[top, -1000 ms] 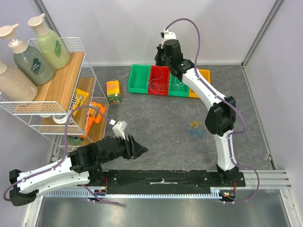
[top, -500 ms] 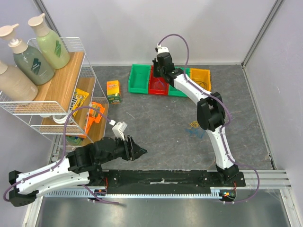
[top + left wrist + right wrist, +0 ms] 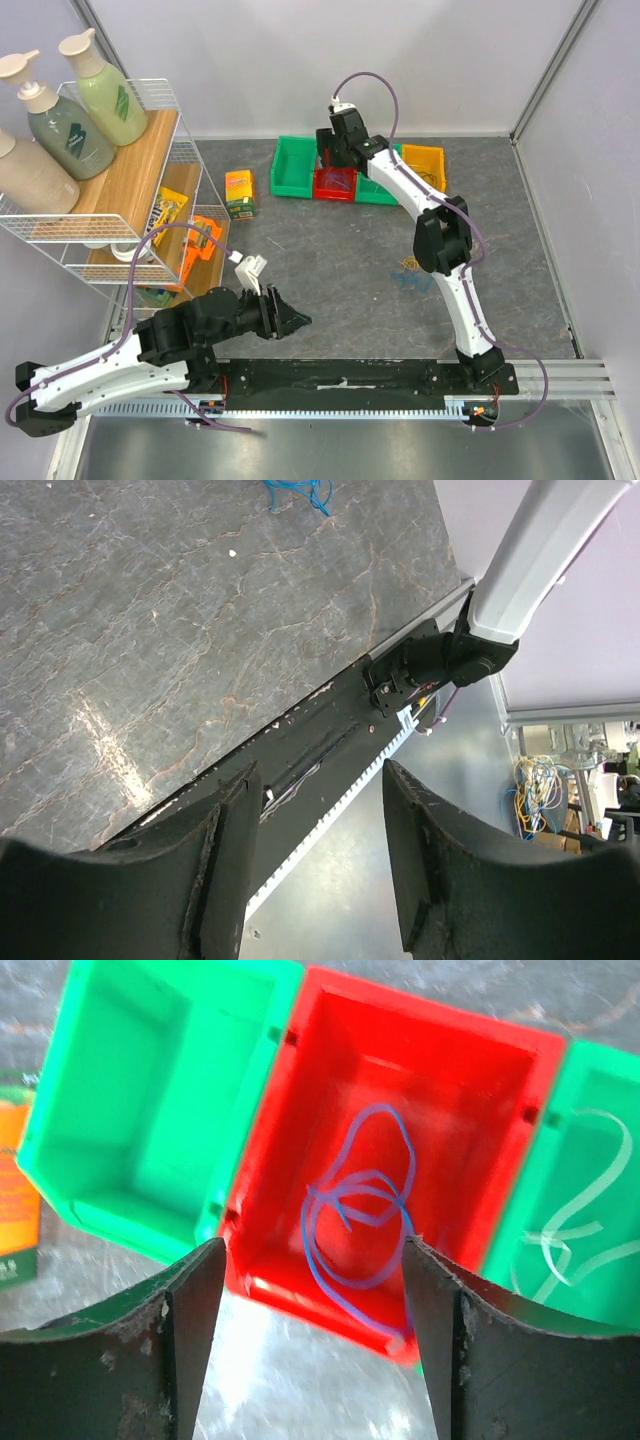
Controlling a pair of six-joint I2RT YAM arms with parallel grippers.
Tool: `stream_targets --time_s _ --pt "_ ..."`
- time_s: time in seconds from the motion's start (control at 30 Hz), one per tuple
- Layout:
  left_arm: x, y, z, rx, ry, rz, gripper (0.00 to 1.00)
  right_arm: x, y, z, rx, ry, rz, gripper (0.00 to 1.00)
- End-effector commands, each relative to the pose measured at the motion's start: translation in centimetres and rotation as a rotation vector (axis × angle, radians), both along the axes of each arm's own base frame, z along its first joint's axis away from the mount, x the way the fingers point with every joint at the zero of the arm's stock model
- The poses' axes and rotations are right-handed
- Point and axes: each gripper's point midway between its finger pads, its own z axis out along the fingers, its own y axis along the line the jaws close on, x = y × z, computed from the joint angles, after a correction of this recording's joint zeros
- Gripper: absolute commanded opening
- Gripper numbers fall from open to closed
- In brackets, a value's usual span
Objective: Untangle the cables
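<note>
My left jaws hang well above the table [image 3: 330, 250], a grey, marble-veined slab with a dull sheen; their matte black left fingers [image 3: 225, 870] stand apart with nothing between them. At 12 o'clock in my left wrist view a thin blue cable [image 3: 298, 494] lies curled on the table, well apart from those jaws; from overhead it belongs to a small loose tangle [image 3: 412, 272] of blue and yellow strands.

Along the far side stands a row of glossy, box-shaped plastic bins. My right jaws are spread over them, their scuffed black right fingers [image 3: 190, 1340] wide apart and gripping nothing. At 10 o'clock in the right wrist view is a green bin [image 3: 60, 1090]; touching it, at centre, is the red bin [image 3: 440, 1050]. On its floor a hair-thin blue-violet cable [image 3: 360, 1210] lies in overlapping loops, framed between my two fingers and nearer the right one; I cannot tell whether it is touching them. At 3 o'clock a second green bin [image 3: 545, 1130] holds a pale white cable [image 3: 580, 1210], bent in soft curves.
</note>
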Motion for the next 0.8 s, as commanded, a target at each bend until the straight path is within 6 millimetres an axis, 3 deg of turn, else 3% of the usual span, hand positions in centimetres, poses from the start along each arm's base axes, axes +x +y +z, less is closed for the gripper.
stream_targets --time_s 0.0,0.07,0.1,0.13,0.27,0.3,0.43,0.57,0.77 --pt "0.3 -0.8 2.7 -0.093 0.010 0.023 0.58 -4.6 -4.6 5.6 -0.108 0.027 -0.019 0.79" --pt "0.5 -0.8 2.5 -0.096 0.020 0.040 0.58 -8.1 -7.8 5.2 -0.166 0.060 -0.073 0.80" --pt "0.5 -0.9 2.3 -0.098 0.025 0.042 0.58 -10.2 -9.5 3.9 -0.180 0.085 -0.111 0.80" --pt "0.7 -0.9 2.2 -0.104 0.028 0.051 0.58 -12.2 -10.4 4.1 -0.146 0.075 -0.127 0.79" --pt "1.1 -1.4 1.6 -0.118 0.043 0.076 0.58 -22.1 -13.7 -0.6 -0.031 0.161 -0.134 0.75" --pt "1.1 -1.7 1.2 -0.111 0.050 0.071 0.58 -24.4 -14.9 -0.8 -0.020 0.163 -0.144 0.75" --pt "0.8 -2.6 0.2 -0.071 0.078 0.041 0.58 -30.8 -18.4 -2.6 0.031 0.195 -0.225 0.75" --pt "0.9 -3.4 -0.8 -0.033 0.097 0.029 0.58 -33.7 -21.3 -3.5 0.091 0.157 -0.360 0.74" --pt "0.8 -5.0 -0.3 -0.065 0.105 -0.003 0.58 -32.3 -22.4 -2.7 0.036 0.087 -0.384 0.63"
